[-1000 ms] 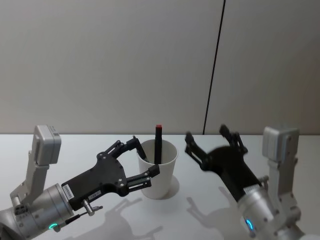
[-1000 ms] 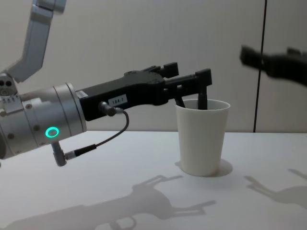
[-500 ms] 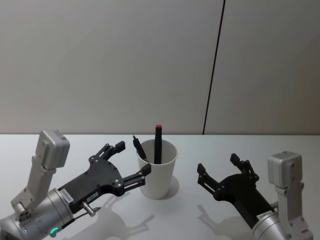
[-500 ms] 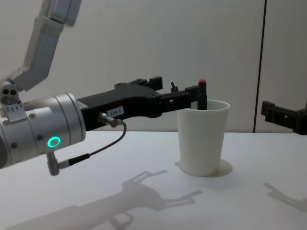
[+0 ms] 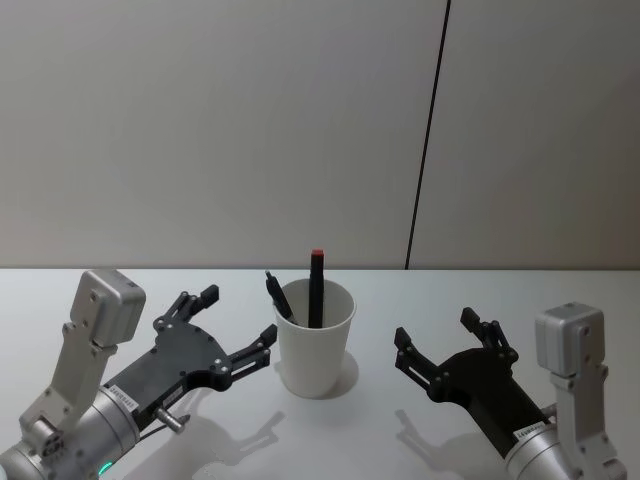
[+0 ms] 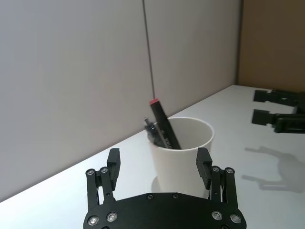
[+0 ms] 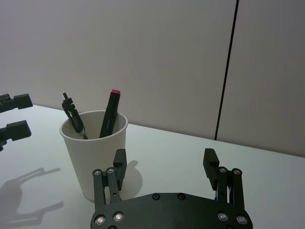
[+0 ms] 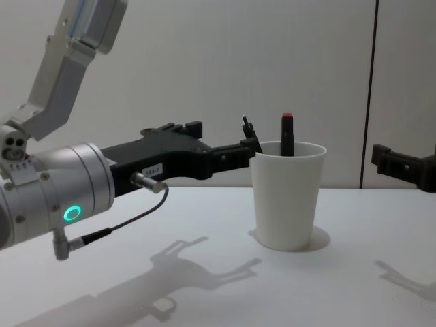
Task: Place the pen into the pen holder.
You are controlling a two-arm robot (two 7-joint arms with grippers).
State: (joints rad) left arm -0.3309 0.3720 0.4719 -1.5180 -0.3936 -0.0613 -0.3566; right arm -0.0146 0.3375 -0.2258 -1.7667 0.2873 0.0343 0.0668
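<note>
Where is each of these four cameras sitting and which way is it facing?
Head: high, looking down at the pen holder; left tool and right tool flank it, open.
Chest: low, facing across the table; left arm reaches in.
Left wrist: behind its open tool, facing the holder.
Right wrist: the same, from the opposite side.
All share the holder with two pens.

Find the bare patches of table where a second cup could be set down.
Bare table lies in front of the paper cup, between the left tool and right tool, and behind the cup toward the wall. Tightest between cup and left tool.
</note>
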